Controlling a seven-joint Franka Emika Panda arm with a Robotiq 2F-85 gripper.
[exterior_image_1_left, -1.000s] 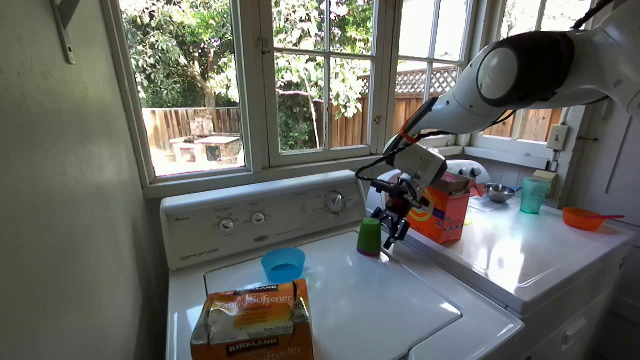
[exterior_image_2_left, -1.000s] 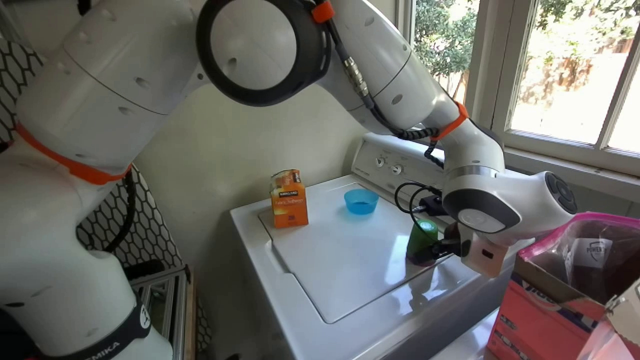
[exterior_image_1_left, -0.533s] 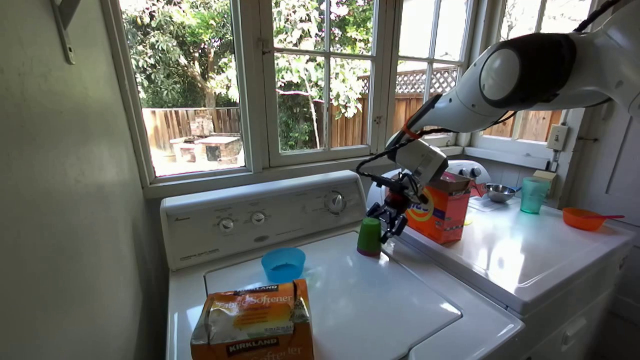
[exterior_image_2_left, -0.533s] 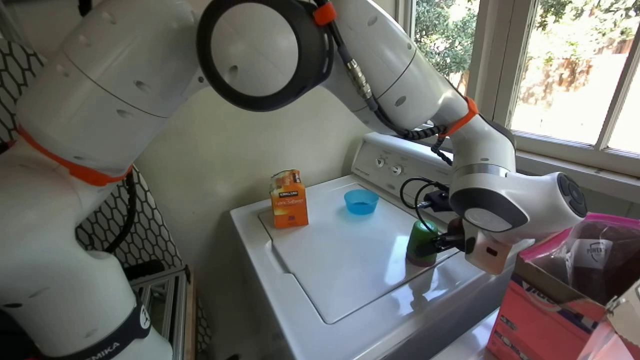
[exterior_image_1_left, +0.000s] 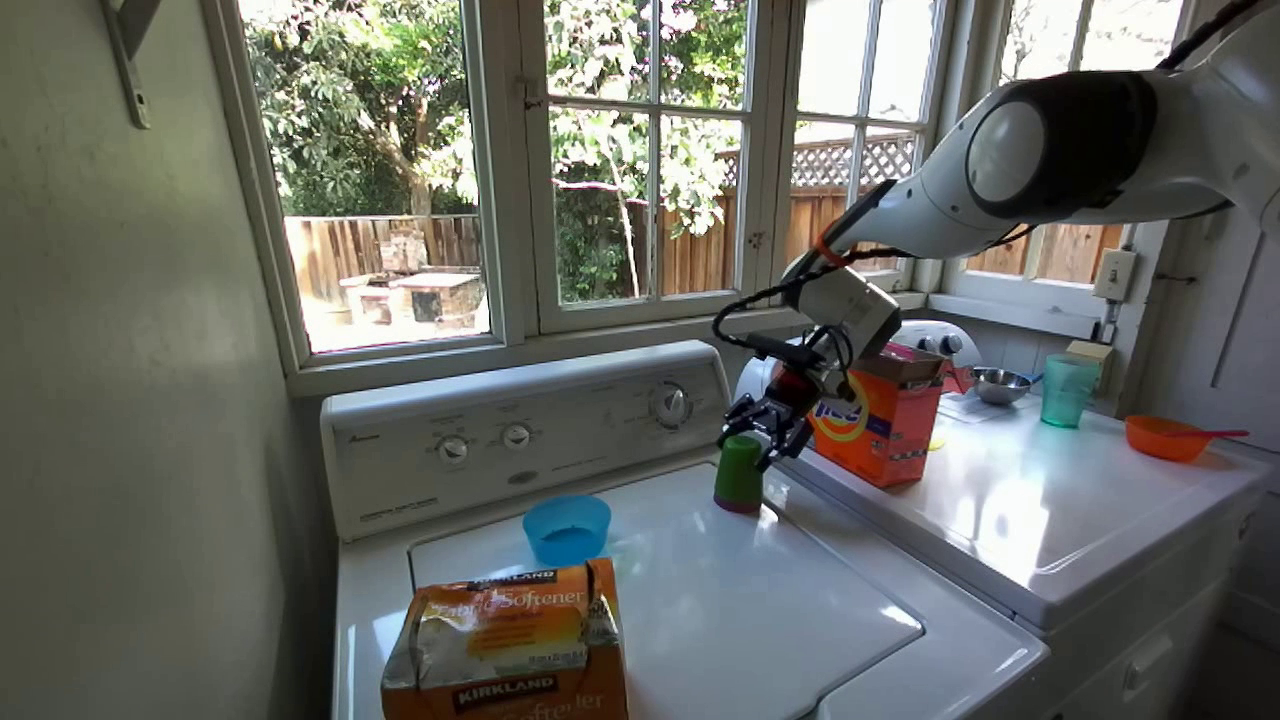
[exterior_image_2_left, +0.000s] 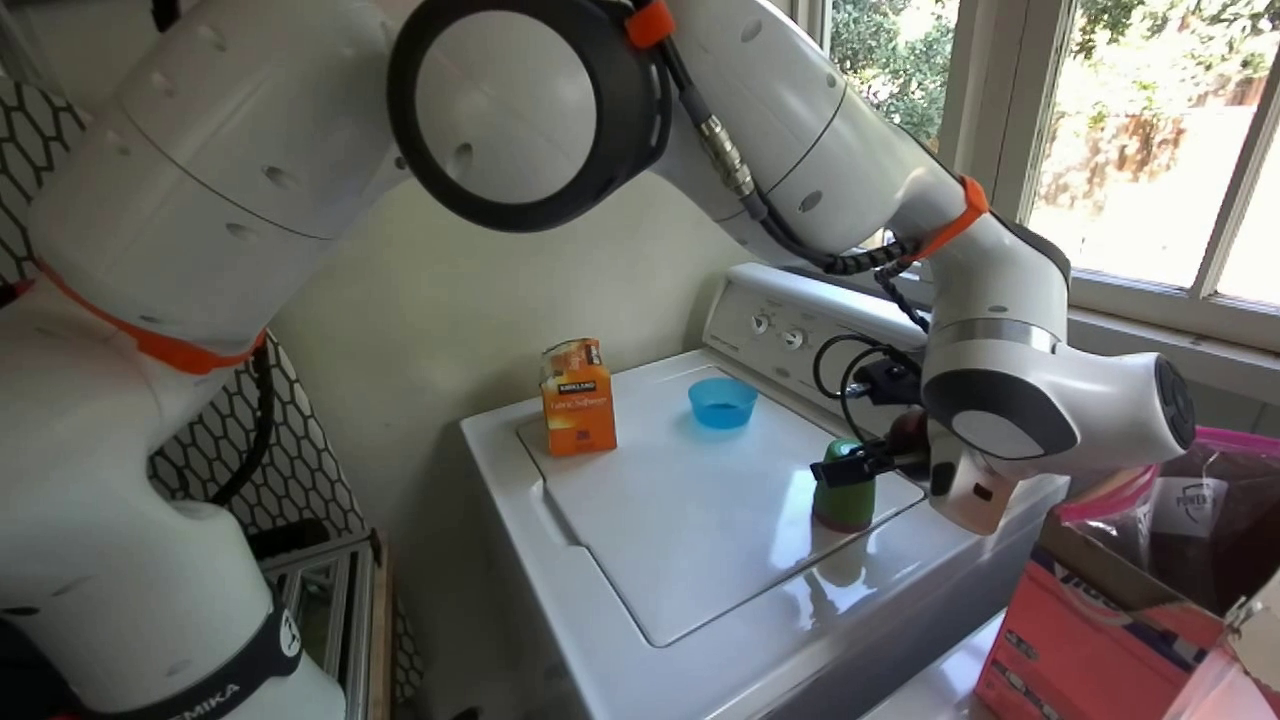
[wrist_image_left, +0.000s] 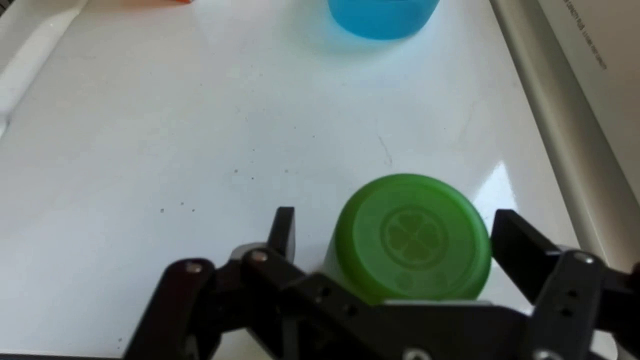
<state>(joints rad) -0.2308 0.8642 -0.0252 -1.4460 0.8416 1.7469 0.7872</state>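
Softener box (exterior_image_1_left: 505, 640): it is orange and stands upright on the washer (exterior_image_1_left: 720, 600), in the left part of an exterior view.
Blue bowl (exterior_image_1_left: 567, 530): it stands on the washer's lid, between the softener box and the control panel (exterior_image_1_left: 600, 430).
Green cup (exterior_image_1_left: 739, 480): it stands on the lid with its base turned upwards, near the lid's edge; the wrist view shows a clover mark on this base.
Gripper (wrist_image_left: 395, 227): its jaws are spread wide at the top of the cup. In the wrist view the cup appears between them; whether a jaw touches it, I cannot tell.
Tide box (exterior_image_1_left: 890, 430): it stands on the neighbouring machine (exterior_image_1_left: 1040, 520), near the gripper, and its top is opened.
Metal bowl (exterior_image_1_left: 1000, 386): it is farther back on this machine.
Teal cup (exterior_image_1_left: 1068, 390): it stands upright, near the metal bowl.
Orange bowl (exterior_image_1_left: 1160, 442): it is at the right end, with a pink handle (exterior_image_1_left: 1215, 433) over its rim.
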